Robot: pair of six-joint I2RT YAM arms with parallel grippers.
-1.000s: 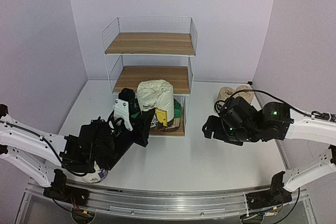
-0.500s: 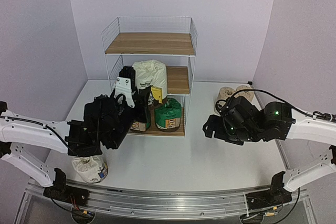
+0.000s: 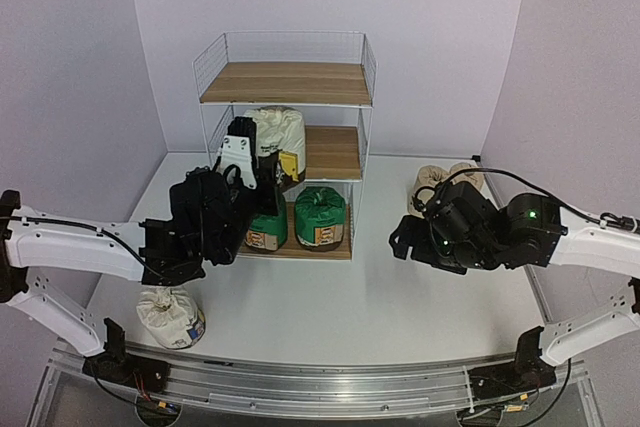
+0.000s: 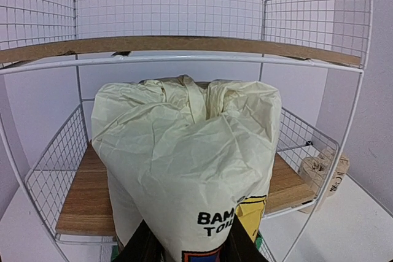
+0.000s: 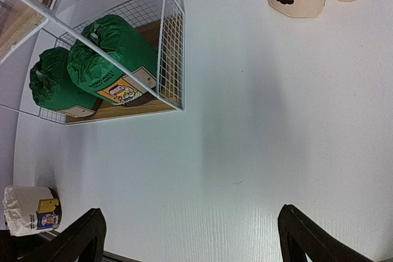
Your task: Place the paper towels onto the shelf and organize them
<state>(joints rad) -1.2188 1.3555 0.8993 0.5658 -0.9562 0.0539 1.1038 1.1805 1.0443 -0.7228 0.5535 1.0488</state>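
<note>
The shelf (image 3: 285, 82) stands at the back of the table, and its middle tier fills the left wrist view (image 4: 73, 204). My left gripper (image 3: 258, 162) is shut on a white toilet paper roll with a blue-yellow label (image 3: 278, 134), holding it upright at the left half of the middle tier; the roll fills the left wrist view (image 4: 184, 157) between my fingers (image 4: 142, 245). Two green rolls (image 3: 320, 215) (image 3: 266, 229) lie on the bottom tier, also in the right wrist view (image 5: 113, 56) (image 5: 52, 84). My right gripper (image 5: 190, 234) (image 3: 403, 242) is open and empty above the table, right of the shelf.
A second white roll (image 3: 170, 315) stands on the table by the left arm's base, also in the right wrist view (image 5: 27, 210). Two tan rolls with black prints (image 3: 432, 182) (image 3: 465, 175) stand at the back right near the wall. The top board carries nothing.
My left arm has moved the white roll from in front of the shelf forward into the middle tier. The right arm has barely moved.
</note>
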